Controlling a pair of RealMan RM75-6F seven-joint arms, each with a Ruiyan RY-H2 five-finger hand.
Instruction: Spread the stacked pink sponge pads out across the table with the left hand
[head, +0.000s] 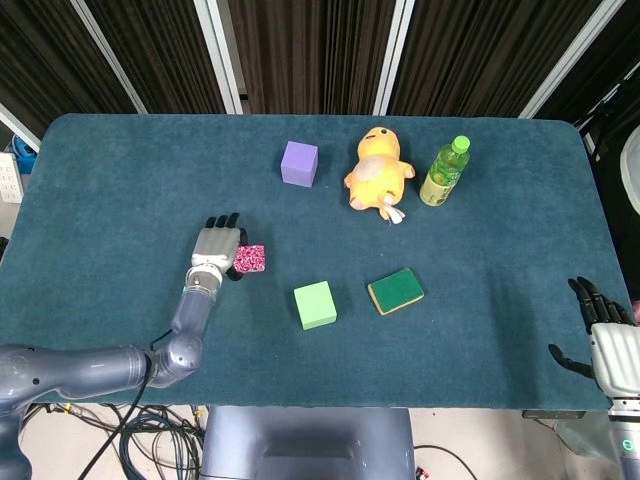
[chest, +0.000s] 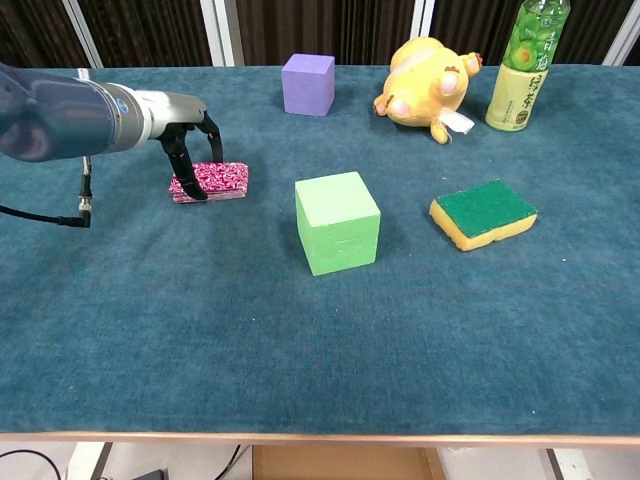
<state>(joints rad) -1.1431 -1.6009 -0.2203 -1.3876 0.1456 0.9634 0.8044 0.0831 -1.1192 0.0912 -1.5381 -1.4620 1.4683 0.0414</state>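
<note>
Because the left hand (chest: 190, 135) has its dark fingertips (chest: 186, 187) planted at the left end of the stack of pink sponge pads (chest: 212, 180), with other fingers arched over the stack's far edge, the whole pile may simply slide or lift as one block instead of fanning out. From these views I cannot tell whether the hand is pinching the stack or only touching it; the fingers are curled down around its left end, not spread wide. The pads look light and grippy against the teal table (chest: 300, 340), so a sideways drag could roll or flip the top pad, or leave the lower ones stuck together.

Nearest in the chest view, just right of the stack, stands the light green cube (chest: 338, 221), and a sweep in that direction risks jamming pads against it. Further right lies the green-and-yellow scouring sponge (chest: 484, 213). At the far side sit the purple cube (chest: 308, 84), the yellow plush toy (chest: 427, 91) and the green drink bottle (chest: 525, 66) (top-heavy, I would guess, though well apart from the work).

The right hand (head: 605, 340) hovers over the table's near right corner, fingers apart, holding nothing.
</note>
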